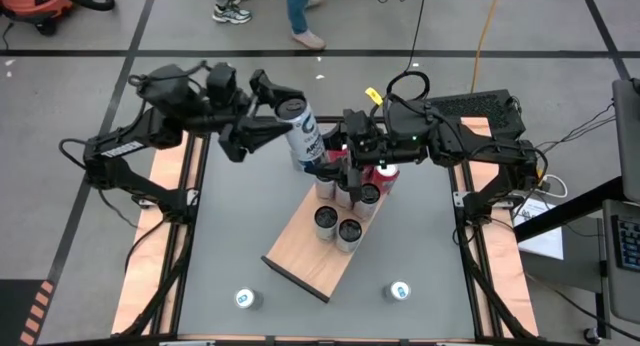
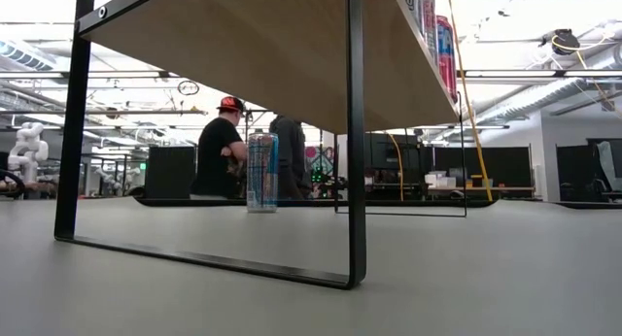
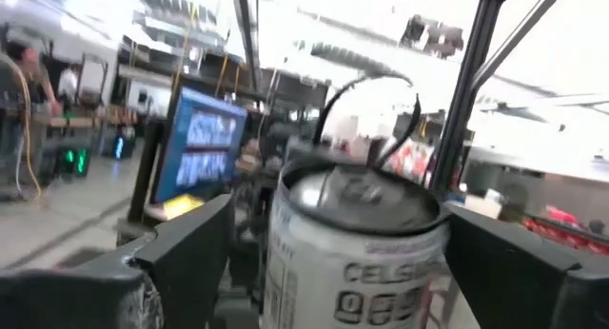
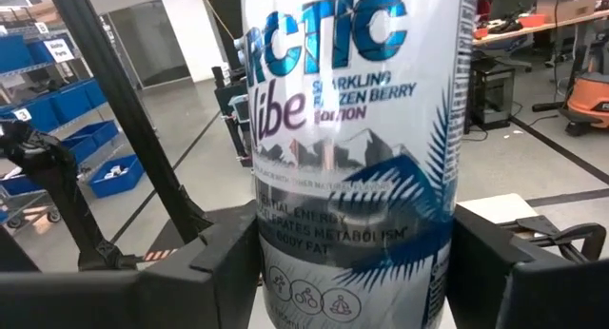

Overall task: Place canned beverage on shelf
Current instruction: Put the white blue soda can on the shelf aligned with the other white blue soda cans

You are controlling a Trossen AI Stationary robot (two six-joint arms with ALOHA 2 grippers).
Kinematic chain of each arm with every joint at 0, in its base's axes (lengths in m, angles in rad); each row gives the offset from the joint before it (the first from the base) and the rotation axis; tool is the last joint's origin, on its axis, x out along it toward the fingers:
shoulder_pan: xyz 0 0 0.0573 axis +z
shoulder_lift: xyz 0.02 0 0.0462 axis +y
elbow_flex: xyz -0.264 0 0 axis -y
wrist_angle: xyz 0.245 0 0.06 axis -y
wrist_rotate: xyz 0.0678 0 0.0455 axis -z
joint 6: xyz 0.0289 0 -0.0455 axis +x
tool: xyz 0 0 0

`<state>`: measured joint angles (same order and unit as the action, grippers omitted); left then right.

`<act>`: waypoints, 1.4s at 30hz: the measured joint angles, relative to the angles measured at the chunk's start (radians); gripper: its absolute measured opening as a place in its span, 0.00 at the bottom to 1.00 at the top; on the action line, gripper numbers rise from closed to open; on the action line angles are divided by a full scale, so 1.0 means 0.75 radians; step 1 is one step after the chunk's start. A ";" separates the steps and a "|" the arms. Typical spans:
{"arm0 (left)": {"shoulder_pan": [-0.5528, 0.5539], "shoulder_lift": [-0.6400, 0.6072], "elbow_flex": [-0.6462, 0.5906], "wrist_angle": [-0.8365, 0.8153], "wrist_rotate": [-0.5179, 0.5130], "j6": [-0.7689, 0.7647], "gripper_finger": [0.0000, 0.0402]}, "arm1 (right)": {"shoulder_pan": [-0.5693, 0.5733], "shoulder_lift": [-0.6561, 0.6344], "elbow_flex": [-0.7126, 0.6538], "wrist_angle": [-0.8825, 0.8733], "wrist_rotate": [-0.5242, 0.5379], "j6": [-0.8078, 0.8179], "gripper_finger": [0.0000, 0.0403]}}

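A tall white and blue can (image 1: 303, 134) stands upright in the air above the far end of the wooden shelf (image 1: 308, 258). My right gripper (image 1: 327, 166) is shut on its lower part, and the right wrist view shows the can (image 4: 352, 129) filling the space between the fingers. My left gripper (image 1: 284, 114) is open, with one finger on either side of the can's top end (image 3: 357, 191). A gap shows beside at least one finger (image 3: 195, 248). Several other cans (image 1: 338, 224) stand on the shelf board. My right gripper pinches the can's lower body (image 4: 285, 243) between its two fingers, one on each side of the round wall. The fingers lie level and come from the table's right side. The can is upright and lifted clear of the shelf board.
Two loose cans (image 1: 247, 299) (image 1: 398, 291) stand on the grey tabletop near its front edge. In the low view the shelf's black frame (image 2: 356, 132) carries the board (image 2: 243, 45) high above the table, and one can (image 2: 262, 173) stands behind it. People stand in the room beyond.
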<state>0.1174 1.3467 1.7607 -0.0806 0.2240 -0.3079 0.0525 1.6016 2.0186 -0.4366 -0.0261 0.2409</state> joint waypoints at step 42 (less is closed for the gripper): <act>0.079 0.007 -0.002 -0.114 0.188 0.083 0.82 | 0.000 0.018 0.002 -0.003 0.080 0.047 0.57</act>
<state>0.1768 1.3521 1.7596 -0.1662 0.3652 -0.2459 0.0525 1.6153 2.0197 -0.4387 0.0341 0.2763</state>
